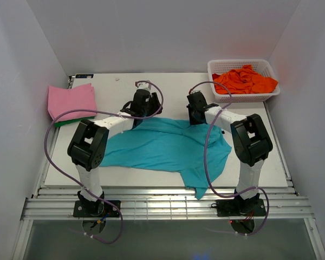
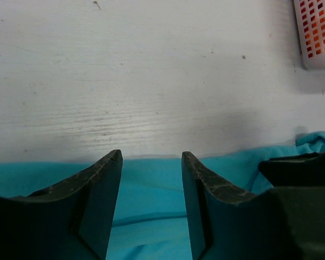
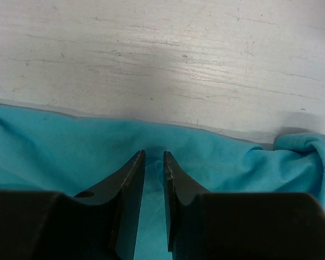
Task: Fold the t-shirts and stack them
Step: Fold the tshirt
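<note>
A teal t-shirt (image 1: 162, 149) lies spread and rumpled across the middle of the white table, one part hanging over the near edge. My left gripper (image 1: 140, 116) is open at the shirt's far left edge; in the left wrist view its fingertips (image 2: 151, 157) straddle the teal cloth (image 2: 151, 189) just inside the hem. My right gripper (image 1: 196, 118) is at the far right edge of the shirt. In the right wrist view it (image 3: 154, 154) is nearly closed, with a pinched fold of teal cloth (image 3: 54, 146) between the fingers.
A white basket (image 1: 214, 65) at the back right holds crumpled orange t-shirts (image 1: 246, 80); its corner shows in the left wrist view (image 2: 317, 32). A folded pink t-shirt (image 1: 71, 100) lies at the back left on a green one (image 1: 70, 121). White walls enclose the table.
</note>
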Tool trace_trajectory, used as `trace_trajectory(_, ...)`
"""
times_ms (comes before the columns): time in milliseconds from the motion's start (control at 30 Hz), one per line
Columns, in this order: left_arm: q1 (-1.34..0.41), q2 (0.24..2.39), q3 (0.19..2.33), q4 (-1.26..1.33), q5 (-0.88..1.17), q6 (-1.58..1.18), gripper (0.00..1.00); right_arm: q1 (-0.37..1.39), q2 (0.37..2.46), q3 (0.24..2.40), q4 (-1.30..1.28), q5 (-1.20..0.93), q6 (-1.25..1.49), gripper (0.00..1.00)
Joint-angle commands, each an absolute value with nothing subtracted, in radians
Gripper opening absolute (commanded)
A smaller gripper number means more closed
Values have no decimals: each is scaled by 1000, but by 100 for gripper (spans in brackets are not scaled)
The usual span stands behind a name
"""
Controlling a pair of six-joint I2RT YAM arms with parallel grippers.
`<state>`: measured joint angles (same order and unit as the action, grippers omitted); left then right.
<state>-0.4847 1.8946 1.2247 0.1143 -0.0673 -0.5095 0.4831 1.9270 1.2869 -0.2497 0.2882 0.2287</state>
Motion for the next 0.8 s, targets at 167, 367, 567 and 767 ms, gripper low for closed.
trace_trajectory(167,-546,1891,1247,117,-38,-537,59,480,1890,1258,-236,262,249,26)
trace_trajectory(367,-578,1914,1255,101,-37,-549,59,482,1885,1249,-256,249,262,18)
trace_trajectory(567,-601,1928,1243,100,-44,-554,59,485,1801,1192,-259,242,261,8)
trace_trajectory(767,-624,1924,1220,101,-55,-561,59,514,1684,1126,-287,219,265,8)
